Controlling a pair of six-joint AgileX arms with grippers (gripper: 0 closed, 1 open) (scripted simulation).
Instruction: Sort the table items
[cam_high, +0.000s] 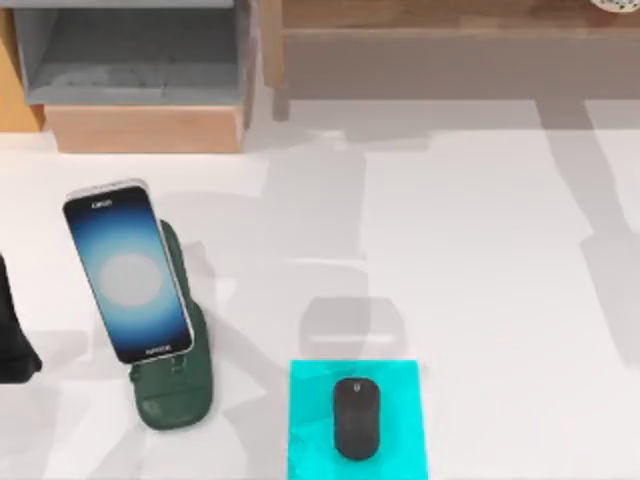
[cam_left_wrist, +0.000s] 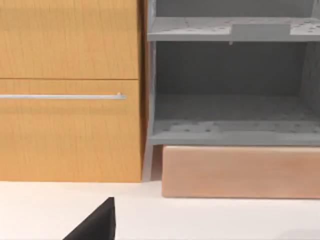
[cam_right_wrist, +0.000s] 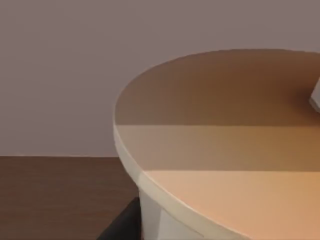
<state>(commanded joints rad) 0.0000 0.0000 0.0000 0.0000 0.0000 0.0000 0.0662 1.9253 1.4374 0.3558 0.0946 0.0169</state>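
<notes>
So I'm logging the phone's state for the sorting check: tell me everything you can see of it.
The phone is a slim slab with rounded corners, a pale rim and a lit blue-white screen facing up, brightest at its middle. It sits propped on a dark green stand, tilted a little so its top leans toward the table's left. Its lower edge rests in the stand's lip. It stands at the table's left, apart from the mouse on its cyan pad.

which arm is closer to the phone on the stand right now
Left. Its dark arm sits at the table's left edge, beside the phone; the right arm is nowhere near it.
</notes>
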